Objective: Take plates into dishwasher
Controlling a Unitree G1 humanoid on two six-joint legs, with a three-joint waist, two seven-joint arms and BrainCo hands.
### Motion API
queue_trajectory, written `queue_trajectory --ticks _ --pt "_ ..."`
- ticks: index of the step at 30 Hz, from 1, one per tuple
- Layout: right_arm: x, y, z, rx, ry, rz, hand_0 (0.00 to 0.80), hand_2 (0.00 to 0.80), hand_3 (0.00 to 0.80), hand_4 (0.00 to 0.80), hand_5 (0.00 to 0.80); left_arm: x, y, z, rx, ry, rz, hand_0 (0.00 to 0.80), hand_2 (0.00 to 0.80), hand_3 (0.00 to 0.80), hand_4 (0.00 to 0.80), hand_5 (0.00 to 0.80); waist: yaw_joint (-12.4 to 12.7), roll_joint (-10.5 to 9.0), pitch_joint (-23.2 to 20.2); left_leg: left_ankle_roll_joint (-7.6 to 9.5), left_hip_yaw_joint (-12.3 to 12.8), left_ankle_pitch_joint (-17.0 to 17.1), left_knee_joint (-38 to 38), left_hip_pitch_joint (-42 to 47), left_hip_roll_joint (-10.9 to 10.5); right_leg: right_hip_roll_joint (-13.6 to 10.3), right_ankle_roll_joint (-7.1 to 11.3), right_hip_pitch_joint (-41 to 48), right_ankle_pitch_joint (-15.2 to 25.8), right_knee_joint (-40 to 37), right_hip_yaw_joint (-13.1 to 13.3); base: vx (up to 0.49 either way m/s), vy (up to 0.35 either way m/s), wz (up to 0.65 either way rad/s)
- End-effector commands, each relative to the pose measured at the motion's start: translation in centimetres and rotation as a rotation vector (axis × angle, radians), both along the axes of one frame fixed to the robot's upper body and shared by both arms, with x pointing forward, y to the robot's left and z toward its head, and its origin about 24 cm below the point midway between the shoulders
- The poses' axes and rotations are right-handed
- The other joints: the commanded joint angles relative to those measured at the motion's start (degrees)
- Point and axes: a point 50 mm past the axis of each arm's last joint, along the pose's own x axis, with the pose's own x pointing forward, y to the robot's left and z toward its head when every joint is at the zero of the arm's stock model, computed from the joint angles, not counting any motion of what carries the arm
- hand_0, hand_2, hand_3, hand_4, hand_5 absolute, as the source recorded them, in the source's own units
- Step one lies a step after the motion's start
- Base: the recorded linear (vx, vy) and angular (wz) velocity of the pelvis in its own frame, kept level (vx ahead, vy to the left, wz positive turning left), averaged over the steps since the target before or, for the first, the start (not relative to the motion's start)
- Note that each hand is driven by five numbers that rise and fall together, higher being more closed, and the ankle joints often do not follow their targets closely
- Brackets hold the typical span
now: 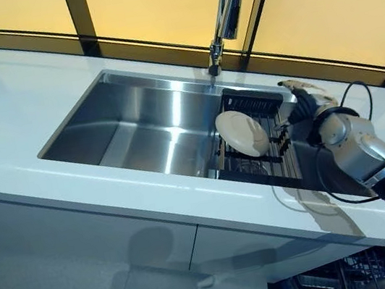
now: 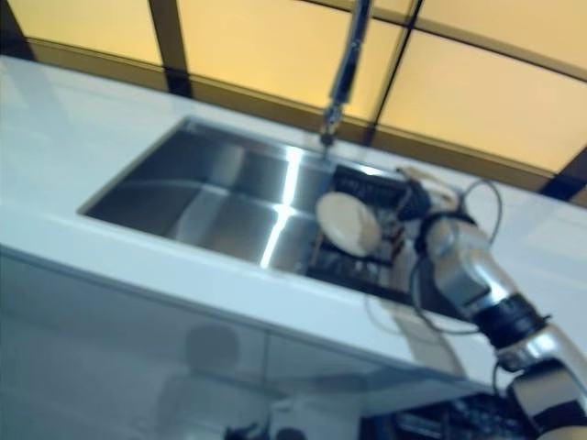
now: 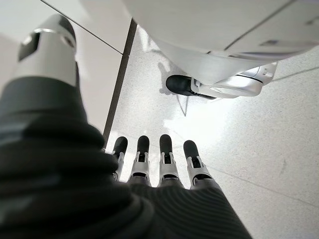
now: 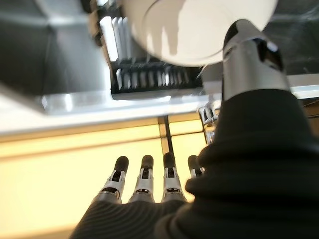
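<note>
The long white countertop (image 1: 20,120) runs under yellow-lit glass panels (image 1: 149,8), and the brushed steel sink (image 1: 138,124) is sunk into it below a chrome tap (image 1: 228,7). At the sink's right end sits a black wire dish rack (image 1: 256,153), and the round white ceramic plate (image 1: 242,134) stands on edge in it. My right hand (image 1: 301,101) hangs beside the rack, fingers (image 4: 142,177) straight and spread, holding nothing. I expect the plate to be stiff, glazed, slippery and breakable, best pinched at the rim. My left hand (image 3: 159,164) hangs over the pale floor (image 3: 259,134), fingers straight.
</note>
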Motion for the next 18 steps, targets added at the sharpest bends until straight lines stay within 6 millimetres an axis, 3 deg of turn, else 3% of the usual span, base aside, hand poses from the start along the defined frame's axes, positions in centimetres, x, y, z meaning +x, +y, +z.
queue_trajectory --ticks 1,5,18 --pt "0.3 0.0 1.3 -0.047 -0.078 -0.005 0.000 0.000 0.000 0.000 0.000 0.5 0.2 0.1 0.025 0.001 -0.025 0.000 0.000 0.000 0.000 0.000 1.01 0.26 -1.02 1.00 1.80 -1.85 -0.27 -1.08 -0.24 -2.34 5.25 0.22 0.75 -0.13 0.35 -0.031 -0.001 0.05" --pt "1.0 0.7 0.3 -0.048 -0.053 0.000 0.000 0.000 0.000 0.000 0.000 1.1 0.1 0.2 0.020 -0.017 -0.042 0.000 0.000 0.000 0.000 0.000 1.60 0.67 -0.08 1.06 1.44 -1.61 -0.27 -1.88 -0.41 -2.52 5.09 -0.41 0.83 -0.13 -0.15 -0.040 0.008 0.06" --pt "1.6 0.9 0.0 -0.120 -0.024 -0.012 0.000 0.000 0.000 0.000 0.000 1.9 0.2 0.5 0.019 -0.041 -0.056 0.000 0.000 0.000 0.000 0.000 2.29 0.61 1.82 1.07 1.04 -1.03 -0.27 -3.59 -0.35 -2.67 5.03 -1.79 1.16 -0.13 -0.92 -0.014 0.000 0.02"
